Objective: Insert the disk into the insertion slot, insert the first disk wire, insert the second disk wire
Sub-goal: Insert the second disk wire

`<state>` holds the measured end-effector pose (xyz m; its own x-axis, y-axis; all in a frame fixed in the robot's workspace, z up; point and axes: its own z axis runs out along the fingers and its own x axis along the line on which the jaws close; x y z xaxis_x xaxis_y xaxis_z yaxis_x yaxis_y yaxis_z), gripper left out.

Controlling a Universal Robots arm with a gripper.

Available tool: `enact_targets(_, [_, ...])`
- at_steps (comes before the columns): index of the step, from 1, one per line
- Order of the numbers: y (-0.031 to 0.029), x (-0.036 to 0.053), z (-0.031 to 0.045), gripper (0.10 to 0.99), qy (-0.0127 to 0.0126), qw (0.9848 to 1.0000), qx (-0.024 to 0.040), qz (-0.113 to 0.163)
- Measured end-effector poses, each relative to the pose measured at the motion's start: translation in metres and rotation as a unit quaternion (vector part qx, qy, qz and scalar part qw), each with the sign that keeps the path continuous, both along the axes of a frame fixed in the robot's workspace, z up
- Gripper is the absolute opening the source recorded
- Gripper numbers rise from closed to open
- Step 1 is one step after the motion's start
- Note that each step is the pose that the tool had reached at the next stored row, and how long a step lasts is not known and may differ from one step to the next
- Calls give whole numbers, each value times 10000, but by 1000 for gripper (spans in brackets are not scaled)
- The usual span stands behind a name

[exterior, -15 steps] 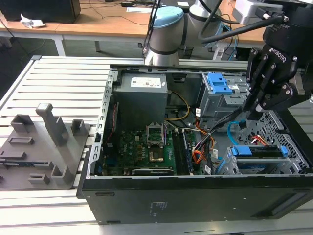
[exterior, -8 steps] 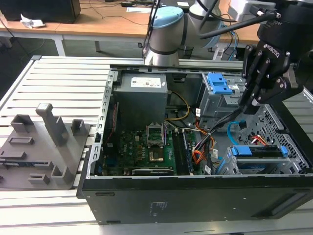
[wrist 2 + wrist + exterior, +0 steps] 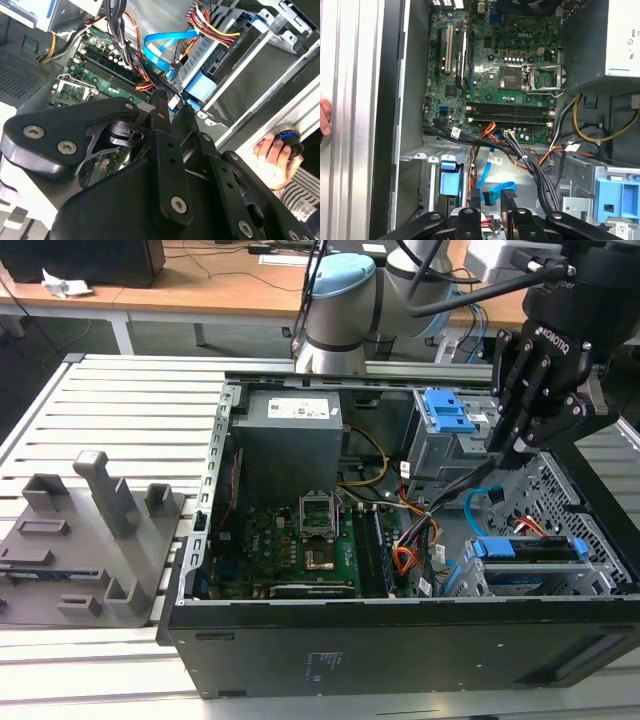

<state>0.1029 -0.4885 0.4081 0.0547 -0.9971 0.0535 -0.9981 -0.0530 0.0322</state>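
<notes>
The disk (image 3: 530, 548), framed in its blue carrier (image 3: 200, 87), sits inside the insertion slot (image 3: 462, 578), the grey perforated cage at the case's lower corner on the exterior view's right. A red, yellow and black wire bundle (image 3: 215, 27), the first disk wire, reaches the disk's end. The second disk wire (image 3: 485, 180), thin and light blue, curves in a loop (image 3: 160, 50) beside the cage. My gripper (image 3: 491, 197) hovers open just over that loop's free end, a fingertip (image 3: 475, 197) on each side. In the exterior view the gripper (image 3: 500, 455) hangs above the cage.
A grey bay with blue latches (image 3: 445, 415) stands behind the cage. Black cables (image 3: 535, 170) cross close to the fingers. The motherboard (image 3: 510, 75) and power supply (image 3: 290, 435) take up the case's left part. A person's hand (image 3: 272, 155) holds a round black device beside the case. A grey fixture (image 3: 90, 530) lies on the table.
</notes>
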Motion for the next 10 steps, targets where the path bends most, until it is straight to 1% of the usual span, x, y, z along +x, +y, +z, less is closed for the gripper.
enact_targets(1, [0, 0, 0, 302, 0, 10000, 0, 57])
enact_targets(6, [0, 0, 0, 302, 0, 10000, 0, 62])
enact_targets(9, [8, 4, -8, 302, 0, 10000, 0, 62])
enact_targets(10, [20, 21, -12, 302, 0, 10000, 0, 66])
